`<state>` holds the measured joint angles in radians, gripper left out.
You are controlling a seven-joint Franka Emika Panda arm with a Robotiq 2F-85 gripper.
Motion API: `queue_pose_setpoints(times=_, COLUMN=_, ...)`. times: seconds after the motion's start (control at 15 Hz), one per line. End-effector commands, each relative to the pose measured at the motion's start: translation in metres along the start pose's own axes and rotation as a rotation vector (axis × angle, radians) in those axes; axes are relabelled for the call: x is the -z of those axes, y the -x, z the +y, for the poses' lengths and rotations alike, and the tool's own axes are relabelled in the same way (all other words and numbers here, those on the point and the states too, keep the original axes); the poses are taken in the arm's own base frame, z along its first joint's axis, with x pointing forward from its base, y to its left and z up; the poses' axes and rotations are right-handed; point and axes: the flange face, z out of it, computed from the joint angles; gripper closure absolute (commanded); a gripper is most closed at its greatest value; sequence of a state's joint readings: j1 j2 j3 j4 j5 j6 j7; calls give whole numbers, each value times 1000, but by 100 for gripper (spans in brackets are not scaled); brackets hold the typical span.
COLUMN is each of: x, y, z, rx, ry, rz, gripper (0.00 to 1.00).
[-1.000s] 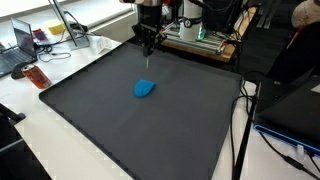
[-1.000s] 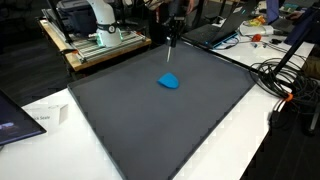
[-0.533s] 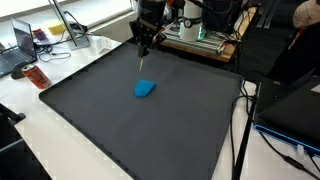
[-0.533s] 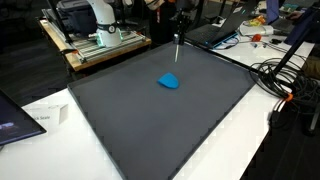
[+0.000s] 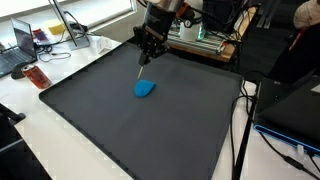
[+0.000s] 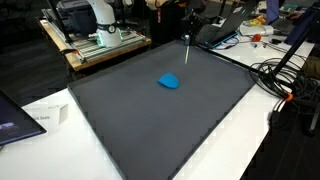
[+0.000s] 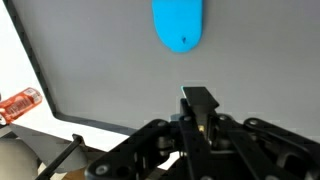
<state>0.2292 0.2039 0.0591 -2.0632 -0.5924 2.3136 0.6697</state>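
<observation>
Since 1.0 s ago the gripper (image 5: pixel 147 52) has tipped off vertical, and the thin rod (image 5: pixel 142 68) it carries now slants toward the blue object (image 5: pixel 146 89); in an exterior view the rod (image 6: pixel 189 52) has also drifted sideways, away from the blue object (image 6: pixel 170 82), which has not moved.

Fingers: closed and clamping the rod's upper end, w/ the rod hanging below them. In the wrist view the gripper (image 7: pixel 200 105) shows a dark block pinched between the closed fingers (the rod itself is hard to make out there).

Blue object: lies flat on the dark mat (image 5: pixel 120 130), toward its far half and away from every edge. It sits ahead of the fingers in the wrist view (image 7: pixel 179 25). The mat covers most of a white table (image 5: pixel 45 140).

Progress (a judgement): the rod is already in the grasp and brought over the mat. Its tip is near the blue object but apart from it, so no contact yet. Whether the tip touches the mat cannot be told.
</observation>
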Motion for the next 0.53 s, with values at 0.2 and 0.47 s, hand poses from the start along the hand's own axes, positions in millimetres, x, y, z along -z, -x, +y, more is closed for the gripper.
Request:
queue_pose_setpoints(times=0.2, x=-17, y=-7, z=-26, rx=-37, ry=68, rz=-4, gripper=88)
queue_pose_setpoints(times=0.47, x=-29, y=-11, z=-36, rx=-34, ry=68, rz=-21, gripper=88)
